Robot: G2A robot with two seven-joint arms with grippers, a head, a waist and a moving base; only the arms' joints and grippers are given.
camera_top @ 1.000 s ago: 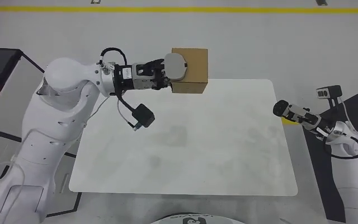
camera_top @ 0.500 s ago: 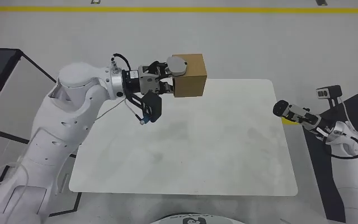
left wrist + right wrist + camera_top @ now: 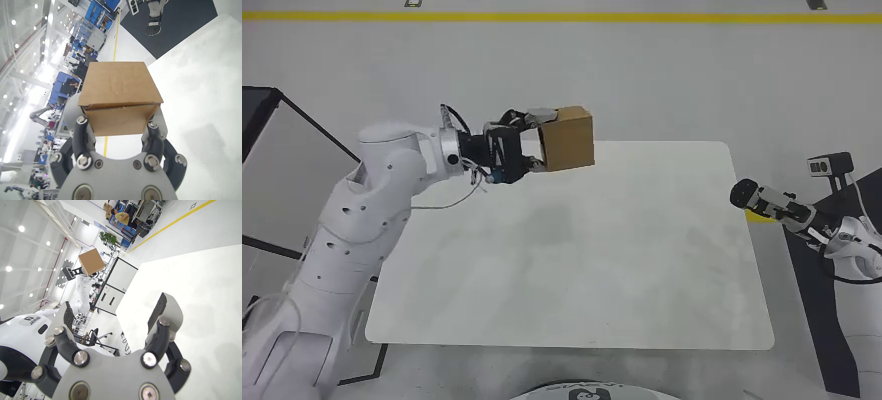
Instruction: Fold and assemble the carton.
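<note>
A brown corrugated-cardboard carton [image 3: 568, 138] hung above the far edge of the white, round-cornered tabletop [image 3: 642, 260], left of that edge's middle and lifted off the surface, partly overhanging the pale floor beyond. The left gripper [image 3: 538, 140] was clenched on it, one grey padded finger pressed to each of two opposite sides. The carton stood out from the wrist toward the table's right side. It looked close to cubic, so no long axis could be told. Its faces were flat and closed. The face toward the wrist showed a raw fluted edge where a flap overlapped.

The right gripper [image 3: 115, 306] sat just off the table's right edge, well apart from the carton, its ribbed pads spread wide with nothing between them.
</note>
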